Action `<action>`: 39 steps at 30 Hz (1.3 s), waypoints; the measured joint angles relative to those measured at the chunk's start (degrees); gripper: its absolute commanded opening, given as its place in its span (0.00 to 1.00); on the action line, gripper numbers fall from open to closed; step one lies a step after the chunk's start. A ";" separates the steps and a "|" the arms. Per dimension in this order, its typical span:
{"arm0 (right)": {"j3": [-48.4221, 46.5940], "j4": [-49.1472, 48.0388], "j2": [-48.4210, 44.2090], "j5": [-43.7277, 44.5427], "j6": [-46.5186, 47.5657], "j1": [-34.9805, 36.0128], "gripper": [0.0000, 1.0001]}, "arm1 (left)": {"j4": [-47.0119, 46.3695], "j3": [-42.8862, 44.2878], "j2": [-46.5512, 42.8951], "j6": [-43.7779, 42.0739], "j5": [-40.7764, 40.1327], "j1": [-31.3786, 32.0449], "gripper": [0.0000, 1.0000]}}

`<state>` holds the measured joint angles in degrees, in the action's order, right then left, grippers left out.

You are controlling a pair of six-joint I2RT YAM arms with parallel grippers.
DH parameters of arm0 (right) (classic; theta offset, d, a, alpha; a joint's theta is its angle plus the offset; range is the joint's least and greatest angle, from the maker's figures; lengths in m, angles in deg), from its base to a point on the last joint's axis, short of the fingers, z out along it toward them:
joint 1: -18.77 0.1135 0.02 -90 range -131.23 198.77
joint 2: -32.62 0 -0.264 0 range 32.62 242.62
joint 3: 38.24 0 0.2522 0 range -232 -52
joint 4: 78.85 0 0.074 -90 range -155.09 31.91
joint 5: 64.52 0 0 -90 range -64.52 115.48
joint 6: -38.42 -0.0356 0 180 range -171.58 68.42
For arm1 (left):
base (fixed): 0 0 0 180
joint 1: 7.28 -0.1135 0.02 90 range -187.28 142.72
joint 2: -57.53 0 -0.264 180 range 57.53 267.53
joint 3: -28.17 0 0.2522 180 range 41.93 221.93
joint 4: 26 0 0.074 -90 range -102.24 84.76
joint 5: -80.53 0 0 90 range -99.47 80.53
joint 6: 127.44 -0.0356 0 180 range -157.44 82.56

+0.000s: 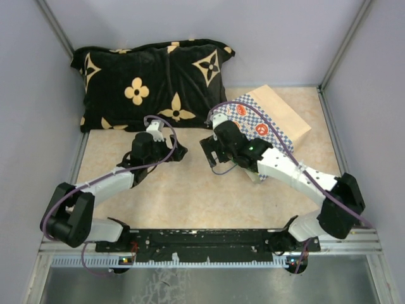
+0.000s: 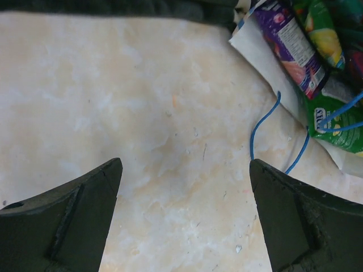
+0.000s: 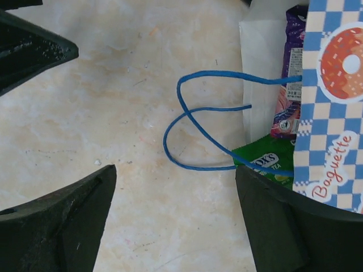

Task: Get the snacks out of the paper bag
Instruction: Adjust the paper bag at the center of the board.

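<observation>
The paper bag (image 1: 278, 117), blue-and-white checkered with orange donuts, lies on its side at the right, its mouth facing left. The right wrist view shows its printed side (image 3: 329, 113), its blue cord handles (image 3: 187, 113) looped on the table, and snacks in the mouth: a green packet (image 3: 266, 164) and a purple-pink one (image 3: 289, 85). My right gripper (image 3: 176, 170) is open just left of the mouth, its right finger next to the green packet, holding nothing. My left gripper (image 2: 184, 164) is open over bare table. A purple packet (image 2: 283, 39) and a green packet (image 2: 334, 122) show to its upper right.
A black cushion with tan flowers (image 1: 152, 76) lies along the back left. Grey walls close in the table on the left, back and right. The two grippers (image 1: 190, 152) face each other closely at mid-table; the left one's finger (image 3: 34, 51) shows in the right wrist view.
</observation>
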<state>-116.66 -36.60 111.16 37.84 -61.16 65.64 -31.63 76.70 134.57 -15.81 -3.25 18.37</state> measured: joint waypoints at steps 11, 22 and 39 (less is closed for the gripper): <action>-5.55 -4.33 14.10 0.11 -0.02 0.00 0.79 | -2.05 -3.21 0.85 2.01 4.87 -2.64 0.97; -8.61 -5.51 20.17 0.94 -0.28 0.00 0.16 | -2.73 -3.34 1.81 3.89 7.80 -2.93 0.95; -8.46 -6.58 2.23 -3.72 -1.11 -11.47 0.00 | -7.65 11.76 23.28 8.22 11.04 14.71 0.81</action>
<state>-125.12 -43.18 113.39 34.12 -62.28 54.17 -39.28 88.46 157.85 -7.59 7.78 33.08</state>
